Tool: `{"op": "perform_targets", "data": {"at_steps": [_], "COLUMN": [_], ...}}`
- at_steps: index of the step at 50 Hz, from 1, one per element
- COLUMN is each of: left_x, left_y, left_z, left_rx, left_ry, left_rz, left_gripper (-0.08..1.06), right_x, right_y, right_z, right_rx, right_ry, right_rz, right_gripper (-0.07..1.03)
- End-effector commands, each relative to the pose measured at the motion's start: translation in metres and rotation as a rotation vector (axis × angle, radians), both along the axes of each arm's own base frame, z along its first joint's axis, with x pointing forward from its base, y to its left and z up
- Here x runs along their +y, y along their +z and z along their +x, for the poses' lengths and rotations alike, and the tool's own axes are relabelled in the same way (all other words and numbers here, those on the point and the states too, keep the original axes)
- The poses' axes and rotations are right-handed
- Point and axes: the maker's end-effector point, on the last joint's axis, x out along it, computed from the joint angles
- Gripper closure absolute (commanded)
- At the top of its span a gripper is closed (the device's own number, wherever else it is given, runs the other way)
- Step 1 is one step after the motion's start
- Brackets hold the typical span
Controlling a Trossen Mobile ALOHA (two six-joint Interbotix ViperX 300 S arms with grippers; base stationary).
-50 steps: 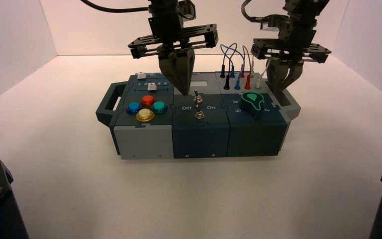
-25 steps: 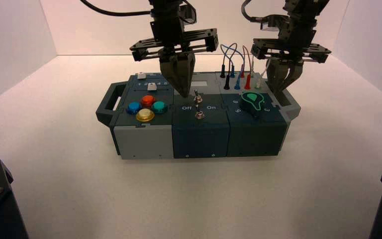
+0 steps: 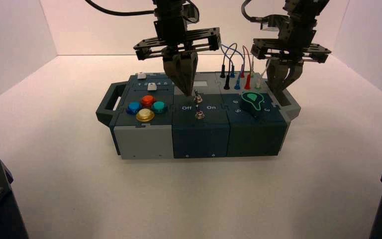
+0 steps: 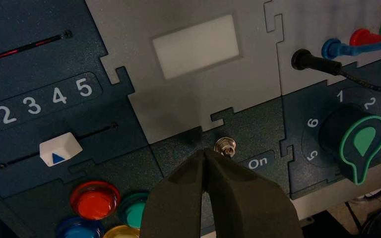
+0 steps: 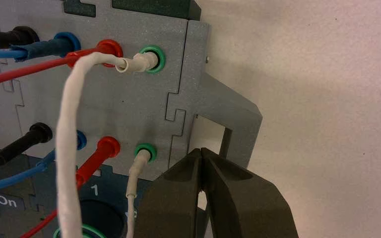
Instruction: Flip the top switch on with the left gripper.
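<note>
The top switch [image 3: 197, 96] [image 4: 225, 146] is a small silver toggle on the dark middle panel, just below the pale grey plate [image 4: 196, 45]. My left gripper [image 3: 188, 93] [image 4: 207, 151] is shut, fingers meeting in a point. Its tip sits right beside the toggle, on the "Off" side, just short of the lever. An "On" label [image 4: 258, 161] lies on the toggle's other side. The second toggle [image 3: 198, 115] stands nearer the box's front edge. My right gripper [image 3: 279, 91] [image 5: 202, 150] is shut and hangs over the box's right end by the handle.
The box [image 3: 144, 142] carries coloured buttons [image 3: 145, 115], a white slider [image 4: 59, 148] under the numbers, a green-tipped knob [image 4: 361, 144] and plugged wires [image 3: 237, 69]. White walls enclose the table; dark blocks fill the front corners.
My left gripper has moved right along the box, from over the "Off" side toward the top switch, until its tip was just short of the toggle. The right arm has not moved.
</note>
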Motion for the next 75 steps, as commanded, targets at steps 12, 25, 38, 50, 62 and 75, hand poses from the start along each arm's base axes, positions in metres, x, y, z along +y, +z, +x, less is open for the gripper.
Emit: {"op": "perform_targets", "data": {"at_steps": [12, 25, 38, 50, 62, 75], "left_x": [-0.007, -0.010, -0.013, -0.018, -0.024, -0.028], "left_y": [0.012, 0.007, 0.008, 0.010, 0.013, 0.013], "left_z": [0.007, 0.006, 0.007, 0.002, 0.000, -0.005], "left_rx": [-0.026, -0.017, -0.020, -0.012, -0.007, 0.000], "left_ry": [0.004, -0.002, -0.002, -0.017, -0.024, -0.029], "left_rz": [-0.026, -0.021, -0.024, -0.024, -0.031, -0.029], "left_gripper": [1.01, 1.01, 1.01, 1.01, 1.01, 1.01], "right_x": [-0.005, -0.005, -0.005, -0.005, -0.005, -0.005], "right_y": [-0.021, -0.021, -0.021, -0.021, -0.021, -0.021], "right_z": [-0.011, -0.011, -0.011, -0.011, -0.012, -0.012], "right_rx": [0.062, 0.062, 0.062, 0.063, 0.065, 0.066], "right_ry": [0.034, 0.034, 0.034, 0.035, 0.035, 0.035], "right_rz": [-0.032, -0.032, -0.032, -0.032, -0.032, -0.032], "right_gripper": [0.99, 0.99, 0.99, 0.99, 0.99, 0.99]}}
